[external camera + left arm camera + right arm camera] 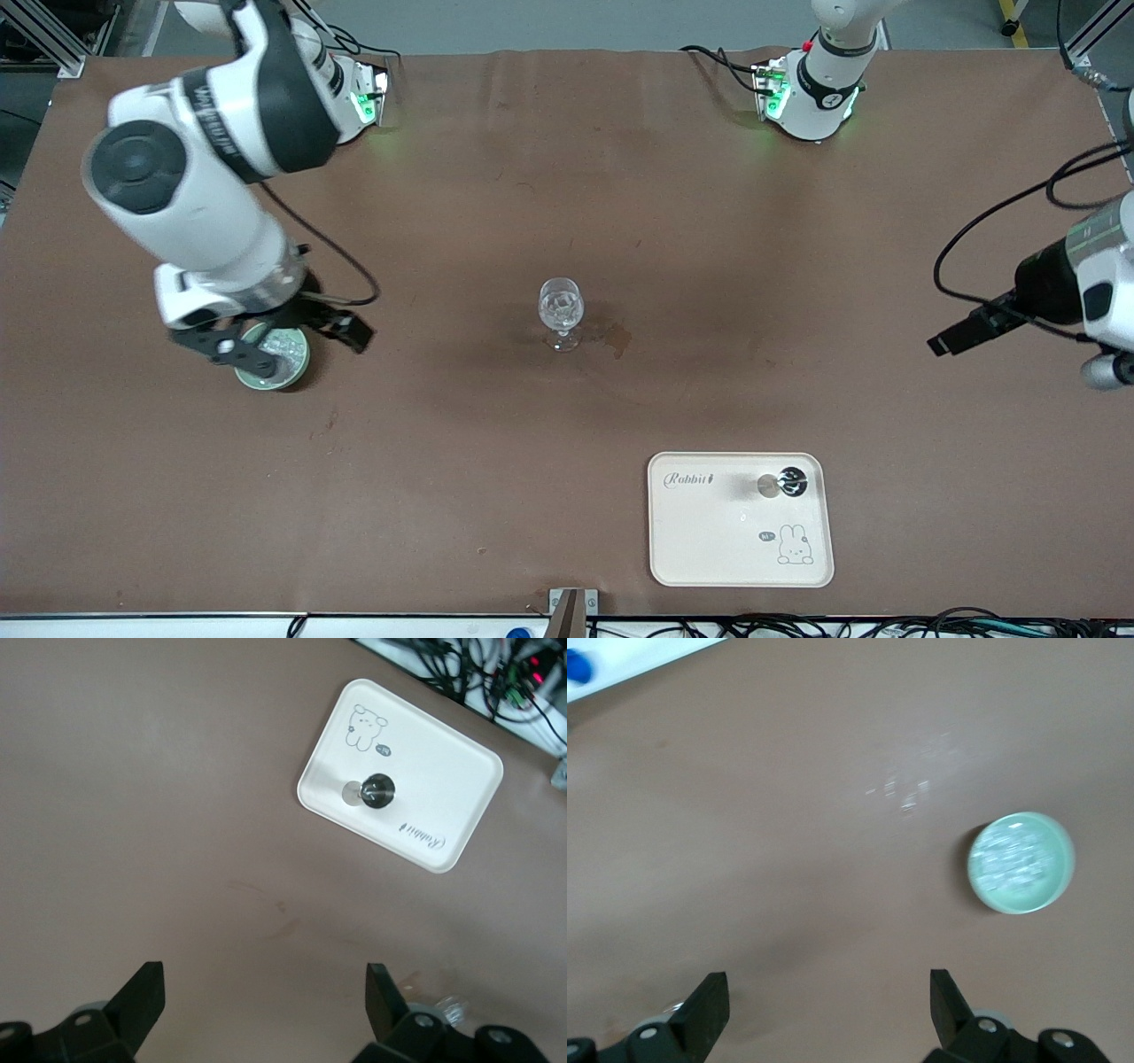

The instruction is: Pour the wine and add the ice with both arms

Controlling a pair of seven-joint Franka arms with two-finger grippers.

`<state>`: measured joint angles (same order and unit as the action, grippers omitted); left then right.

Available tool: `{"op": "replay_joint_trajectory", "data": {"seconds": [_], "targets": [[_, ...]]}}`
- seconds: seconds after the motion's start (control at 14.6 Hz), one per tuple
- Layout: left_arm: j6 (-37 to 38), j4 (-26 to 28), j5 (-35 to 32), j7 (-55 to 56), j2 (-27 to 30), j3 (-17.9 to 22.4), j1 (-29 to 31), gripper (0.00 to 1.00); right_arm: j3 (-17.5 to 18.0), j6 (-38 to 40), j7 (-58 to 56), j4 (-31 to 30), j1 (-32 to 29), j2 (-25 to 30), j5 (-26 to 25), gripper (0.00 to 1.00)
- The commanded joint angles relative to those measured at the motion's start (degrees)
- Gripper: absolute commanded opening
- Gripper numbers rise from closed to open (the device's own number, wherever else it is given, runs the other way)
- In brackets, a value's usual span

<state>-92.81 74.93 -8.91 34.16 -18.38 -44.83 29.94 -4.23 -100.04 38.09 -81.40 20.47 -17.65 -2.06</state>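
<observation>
A clear stemmed glass (561,310) stands mid-table with clear glinting contents. A pale green bowl (297,365) with ice (283,344) sits toward the right arm's end. It also shows in the right wrist view (1021,862), with ice (1014,855) in it. My right gripper (283,341) hangs open and empty high above the table; its fingertips (713,992) frame bare table. My left gripper (952,338) is open and empty over the left arm's end of the table, and its fingertips (149,985) frame bare table. No wine bottle is in view.
A cream rabbit tray (709,540) lies near the front camera and also shows in the left wrist view (443,771). It holds a black round stopper (791,481) and a small silver disc (767,486). A dark wet stain (618,338) lies beside the glass.
</observation>
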Motion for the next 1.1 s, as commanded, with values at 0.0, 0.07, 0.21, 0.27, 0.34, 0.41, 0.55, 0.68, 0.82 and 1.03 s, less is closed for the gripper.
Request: {"op": "replay_joint_trajectory", "data": {"seconds": [0.0,0.07,0.21,0.27,0.34,0.41,0.55,0.68,0.82,1.03], "targets": [[0.6,2.0,-1.0,-9.7,5.4,1.3,-1.1,1.0,1.4,-1.0,-4.7,-8.1,-5.2,5.6,-2.2,1.0],[1.2,2.1,-1.0,-12.0,6.6,5.4,-3.9,1.0,1.4,-1.2,-7.4,-9.6,-7.0,6.7,-2.2,0.99],[4.2,3.0,1.0,-18.8,9.9,17.5,-13.1,1.0,1.5,-1.2,-11.4,-11.8,-9.8,8.8,-2.2,0.99],[5.4,3.2,3.4,-21.8,11.2,21.7,-16.3,1.0,1.5,-1.2,-13.3,-13.3,-10.8,10.1,-2.2,0.98],[6.7,4.5,6.9,-23.5,12.9,27.8,-20.8,1.0,1.5,-1.2,-14.6,-14.4,-11.7,11.0,-2.2,0.98],[7.0,7.0,8.8,-23.6,15.4,35.3,-27.2,1.0,1.5,-1.2,-16.1,-15.2,-12.5,11.9,-2.2,0.98],[6.9,11.4,9.1,-24.1,19.4,39.1,-31.0,1.0,1.5,-0.8,-20.5,-15.9,-14.6,13.4,-2.2,0.98],[6.9,14.5,9.2,-24.8,22.4,39.1,-31.0,1.0,1.5,0.9,-24.4,-15.8,-16.2,14.3,-2.1,0.98],[6.5,17.8,9.1,-26.2,25.1,39.0,-31.0,1.0,1.5,1.2,-28.2,-15.8,-17.7,15.4,-1.6,0.98],[5.6,20.3,8.7,-28.2,27.9,39.1,-31.2,1.0,1.5,2.9,-35.0,-15.2,-20.5,16.1,-1.4,0.98]]}}
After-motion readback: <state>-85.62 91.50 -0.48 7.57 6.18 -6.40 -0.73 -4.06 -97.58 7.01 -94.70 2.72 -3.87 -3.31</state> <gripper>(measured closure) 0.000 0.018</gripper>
